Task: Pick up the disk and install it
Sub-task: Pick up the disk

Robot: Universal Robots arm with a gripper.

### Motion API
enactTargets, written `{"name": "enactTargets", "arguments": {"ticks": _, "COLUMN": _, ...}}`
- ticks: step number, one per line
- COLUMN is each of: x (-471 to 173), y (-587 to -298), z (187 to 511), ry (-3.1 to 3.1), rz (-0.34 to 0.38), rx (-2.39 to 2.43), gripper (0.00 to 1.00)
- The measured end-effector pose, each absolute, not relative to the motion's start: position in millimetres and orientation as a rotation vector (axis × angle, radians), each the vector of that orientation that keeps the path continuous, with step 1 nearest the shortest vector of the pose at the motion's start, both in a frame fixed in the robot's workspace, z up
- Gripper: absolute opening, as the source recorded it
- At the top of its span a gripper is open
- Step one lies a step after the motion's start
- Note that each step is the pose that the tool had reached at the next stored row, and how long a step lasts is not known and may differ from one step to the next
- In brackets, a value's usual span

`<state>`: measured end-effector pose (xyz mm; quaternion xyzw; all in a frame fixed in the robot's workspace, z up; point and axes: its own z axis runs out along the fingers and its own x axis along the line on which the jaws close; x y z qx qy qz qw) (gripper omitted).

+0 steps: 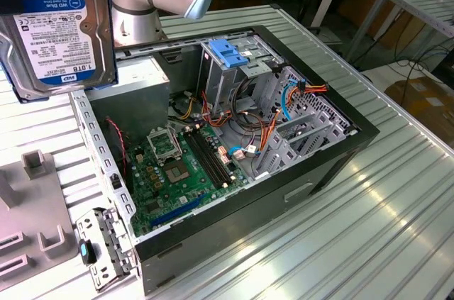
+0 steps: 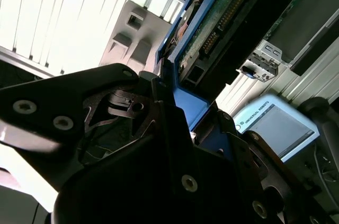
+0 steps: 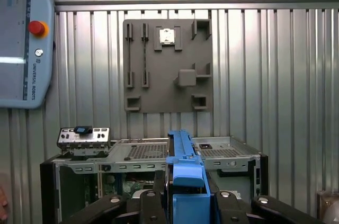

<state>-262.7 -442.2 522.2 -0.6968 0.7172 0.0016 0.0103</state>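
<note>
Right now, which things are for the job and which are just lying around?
For the job: flat dark hard disk with blue plastic rails, black gripper holding it, open black computer case.
Lying about: grey slotted board, grey handheld control tablet.

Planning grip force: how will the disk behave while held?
Probably stiff: the disk hangs flat, unbent, in the air. Likely dense for its size, given the metal casing. The smooth blue rails in the gripper might slip.
</note>
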Motion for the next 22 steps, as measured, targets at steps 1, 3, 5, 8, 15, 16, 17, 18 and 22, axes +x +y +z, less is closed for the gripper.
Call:
{"name": "enactTargets", "arguments": {"ticks": 1, "x": -261.8, "y": -442.4, "z": 522.1, "ry": 2.238, "rz": 0.005, "rx": -2.175, "gripper": 0.37}}
{"name": "enactTargets", "arguments": {"ticks": 3, "x": -259.6, "y": -442.9, "z": 522.0, "ry": 2.239, "rz": 0.005, "rx": -2.175, "gripper": 0.37}}
{"name": "enactTargets", "arguments": {"ticks": 5, "x": -257.6, "y": -443.5, "z": 521.8, "ry": 2.239, "rz": 0.005, "rx": -2.174, "gripper": 0.37}}
{"name": "enactTargets", "arguments": {"ticks": 8, "x": -254.5, "y": -444.3, "z": 521.6, "ry": 2.239, "rz": 0.005, "rx": -2.174, "gripper": 0.37}}
{"name": "enactTargets", "arguments": {"ticks": 15, "x": -246.1, "y": -445.7, "z": 521.0, "ry": 2.24, "rz": 0.005, "rx": -2.173, "gripper": 0.37}}
{"name": "enactTargets", "arguments": {"ticks": 16, "x": -245.3, "y": -445.9, "z": 520.9, "ry": 2.24, "rz": 0.005, "rx": -2.173, "gripper": 0.37}}
{"name": "enactTargets", "arguments": {"ticks": 17, "x": -244.4, "y": -446.2, "z": 520.8, "ry": 2.24, "rz": 0.005, "rx": -2.173, "gripper": 0.37}}
{"name": "enactTargets", "arguments": {"ticks": 18, "x": -243.5, "y": -446.5, "z": 520.7, "ry": 2.24, "rz": 0.005, "rx": -2.173, "gripper": 0.37}}
{"name": "enactTargets", "arguments": {"ticks": 22, "x": -237.4, "y": -448.4, "z": 520.4, "ry": 2.241, "rz": 0.005, "rx": -2.172, "gripper": 0.37}}
